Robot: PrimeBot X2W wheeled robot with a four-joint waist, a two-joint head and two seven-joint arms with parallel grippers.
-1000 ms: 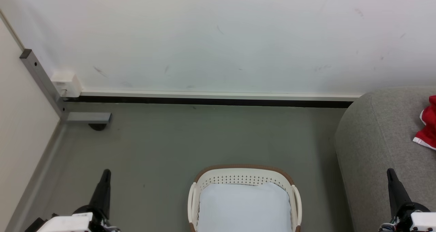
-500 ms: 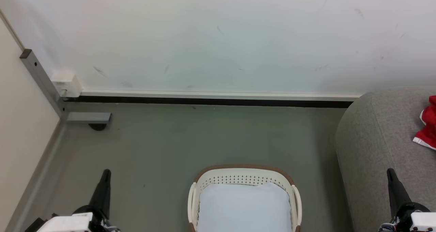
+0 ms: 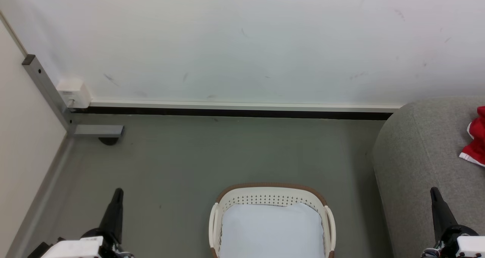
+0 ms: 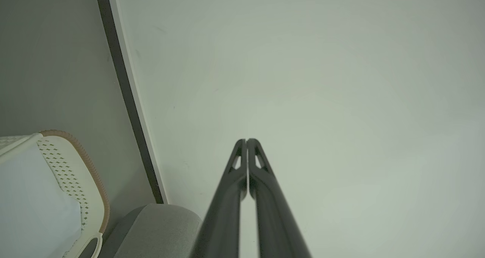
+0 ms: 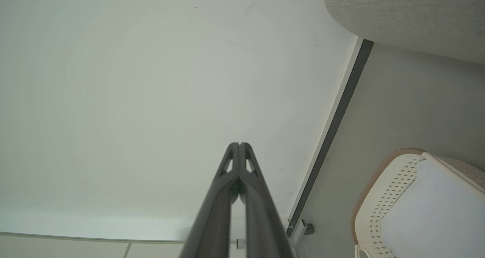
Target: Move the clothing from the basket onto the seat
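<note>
A grey-green floor (image 3: pixel 227 152) meets a scuffed white wall (image 3: pixel 242 42) along a dark skirting strip (image 3: pixel 235 113). In the left corner a grey metal rail (image 3: pixel 41 82) slants down to the floor, with a small white box (image 3: pixel 74 92) against it. The basket (image 3: pixel 271 186) stands on the floor at lower middle, a pale pad (image 3: pixel 271 231) lying inside. The seat (image 3: pixel 416 155) sits near it on the right, and the red clothing (image 3: pixel 475 144) lies on its top. The left jaws and right jaws are pressed closed, holding nothing.

long dark slotted fingers (image 4: pixel 229 205); white wrist housings (image 3: pixel 72 247)
</note>
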